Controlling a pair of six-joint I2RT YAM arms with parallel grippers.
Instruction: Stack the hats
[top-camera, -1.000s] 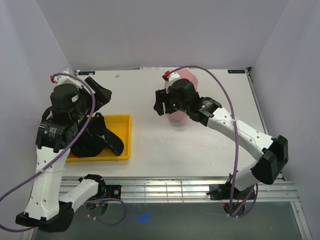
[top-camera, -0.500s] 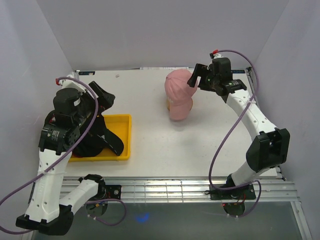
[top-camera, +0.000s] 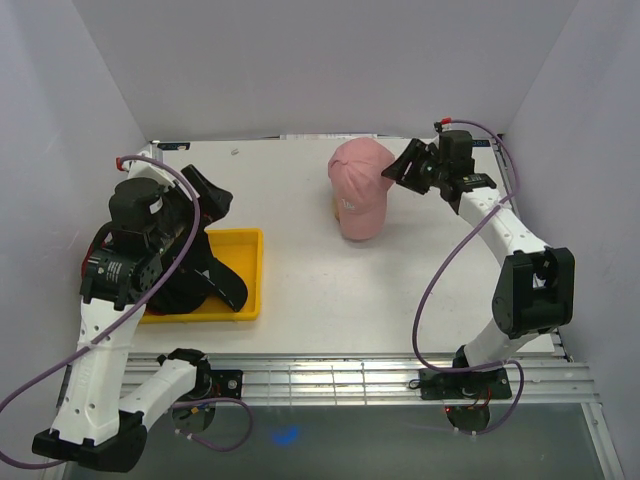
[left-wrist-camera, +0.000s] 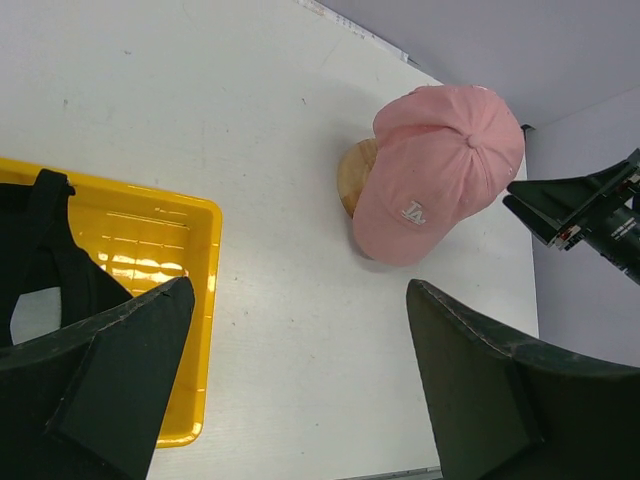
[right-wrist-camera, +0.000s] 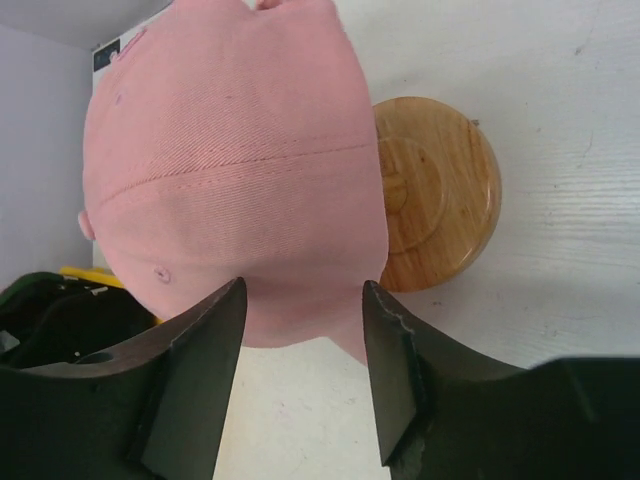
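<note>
**A:** What did the hat look like?

**B:** It was a pink baseball cap (top-camera: 360, 190) of twill cloth with stitched panels, a button at the crown, small eyelets and a curved brim. It sat on a round-topped wooden stand (right-wrist-camera: 440, 190), and part of the wood showed from under one side.

**A:** Where was it?

**B:** In the upper middle of the overhead view, on the white counter (top-camera: 300, 290), with its brim toward the bottom of the frame. More hats, dark ones (top-camera: 215, 280), lay heaped in a yellow tray (top-camera: 250, 270) at the left. I could not tell how many there were.

**A:** Was any writing readable?

**B:** A white "LA" emblem (left-wrist-camera: 415, 212) on the front of the pink cap, just above the brim. A small dark sticker (top-camera: 475, 143) at the counter's far edge was too small to read.

**A:** And the fingers?

**B:** The left fingers (left-wrist-camera: 120, 380) were spread wide and held nothing, above the tray's upper right corner. The right fingers (right-wrist-camera: 190, 380) were parted too and also held nothing. They pointed at the cap from just right of it, and the left wrist view showed their tips right at the edge of the fabric.
</note>
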